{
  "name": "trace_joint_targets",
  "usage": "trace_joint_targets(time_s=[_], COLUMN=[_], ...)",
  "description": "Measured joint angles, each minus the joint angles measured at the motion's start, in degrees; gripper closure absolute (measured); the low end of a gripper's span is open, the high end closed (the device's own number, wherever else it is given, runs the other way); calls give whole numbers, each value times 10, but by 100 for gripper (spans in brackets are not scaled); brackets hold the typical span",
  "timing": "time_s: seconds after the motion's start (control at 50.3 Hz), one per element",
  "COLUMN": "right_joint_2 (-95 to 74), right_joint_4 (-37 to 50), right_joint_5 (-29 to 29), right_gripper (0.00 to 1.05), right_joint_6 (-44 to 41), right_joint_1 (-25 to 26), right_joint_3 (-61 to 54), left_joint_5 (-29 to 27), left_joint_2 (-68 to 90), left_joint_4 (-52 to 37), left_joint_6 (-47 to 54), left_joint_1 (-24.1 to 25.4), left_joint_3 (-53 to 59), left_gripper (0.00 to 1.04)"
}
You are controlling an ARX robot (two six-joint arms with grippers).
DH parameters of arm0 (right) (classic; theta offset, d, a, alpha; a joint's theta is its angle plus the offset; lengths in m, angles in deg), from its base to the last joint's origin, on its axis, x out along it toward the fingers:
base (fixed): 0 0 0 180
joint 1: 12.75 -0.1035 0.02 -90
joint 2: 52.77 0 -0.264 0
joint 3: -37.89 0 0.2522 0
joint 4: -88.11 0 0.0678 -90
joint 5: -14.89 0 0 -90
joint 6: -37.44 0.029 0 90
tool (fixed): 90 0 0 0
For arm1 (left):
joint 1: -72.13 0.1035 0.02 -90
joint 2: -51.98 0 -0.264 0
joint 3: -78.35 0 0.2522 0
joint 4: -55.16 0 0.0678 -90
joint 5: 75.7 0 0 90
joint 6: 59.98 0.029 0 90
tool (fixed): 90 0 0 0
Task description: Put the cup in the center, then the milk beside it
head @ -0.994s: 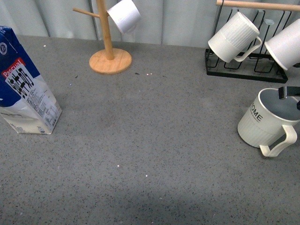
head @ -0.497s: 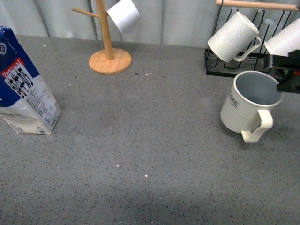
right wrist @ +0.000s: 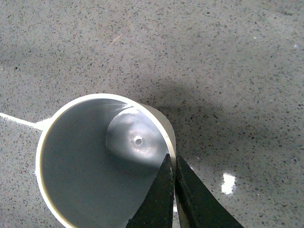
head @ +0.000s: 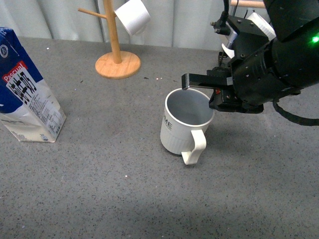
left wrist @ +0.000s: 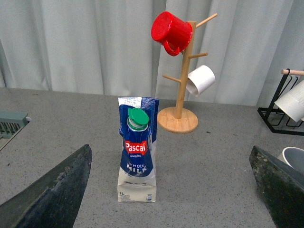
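The cream ribbed cup (head: pixel 180 129) with dark lettering hangs upright near the middle of the grey tabletop (head: pixel 124 164), handle toward me. My right gripper (head: pixel 212 92) is shut on its far rim. The right wrist view looks down into the cup (right wrist: pixel 95 156), and the gripper (right wrist: pixel 173 164) pinches the rim, one finger inside and one outside. At the far left stands the milk (head: pixel 27 92), a blue-and-white carton. In the left wrist view the milk (left wrist: pixel 137 152) shows its green cap, well ahead of my open left gripper (left wrist: pixel 171 199), whose fingers are far apart.
A wooden mug tree (head: pixel 116 50) with a white mug stands at the back; the left wrist view shows a red mug (left wrist: pixel 171 31) on top of it. A black wire rack (left wrist: pixel 280 114) with white mugs is at the back right, mostly behind my right arm.
My right gripper has carried the cup from the right edge of the table leftward to near the middle. The arm now covers the rack. The milk has not moved.
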Motion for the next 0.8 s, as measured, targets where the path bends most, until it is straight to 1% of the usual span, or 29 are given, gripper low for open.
trace_joint_targets(time_s=[0.179, 0.318, 0.398, 0.437, 0.477, 0.537, 0.577, 0.596, 0.616, 0.636, 0.656, 0.676, 0.696, 0.736, 0.756, 0.795], right_joint_2=[-17, -10, 16, 33, 44, 68, 84, 87, 87, 87, 86, 85, 85, 90, 92, 105], right_joint_4=[8, 63, 112, 123, 131, 144, 162, 186, 241, 271, 335, 424, 478, 567, 586, 646], right_joint_5=[-11, -13, -10, -7, -7, -7, -18, -40, -76, -96, -133, -183, -203, -218, -219, -217], right_gripper=[104, 79, 61, 52, 47, 36, 29, 27, 29, 31, 34, 39, 43, 50, 52, 59], right_joint_6=[-3, -4, 1, 6, 9, 14, 15, 9, 0, -13, -26, -55, -73, -101, -109, -123], right_joint_1=[-6, -6, -1, 3, 6, 13, 18, 18, 17, 17, 18, 21, 24, 32, 35, 45], right_joint_3=[13, 3, -24, -37, -44, -61, -75, -86, -104, -113, -134, -166, -189, -234, -244, -278], left_joint_5=[0, 0, 0, 0, 0, 0, 0, 0, 0, 0, 0, 0, 0, 0, 0, 0], left_joint_2=[0, 0, 0, 0, 0, 0, 0, 0, 0, 0, 0, 0, 0, 0, 0, 0], left_joint_4=[0, 0, 0, 0, 0, 0, 0, 0, 0, 0, 0, 0, 0, 0, 0, 0], left_joint_6=[0, 0, 0, 0, 0, 0, 0, 0, 0, 0, 0, 0, 0, 0, 0, 0], left_joint_1=[0, 0, 0, 0, 0, 0, 0, 0, 0, 0, 0, 0, 0, 0, 0, 0], left_joint_3=[0, 0, 0, 0, 0, 0, 0, 0, 0, 0, 0, 0, 0, 0, 0, 0], left_gripper=[7, 7, 7, 7, 7, 7, 7, 7, 7, 7, 7, 7, 7, 7, 7, 7])
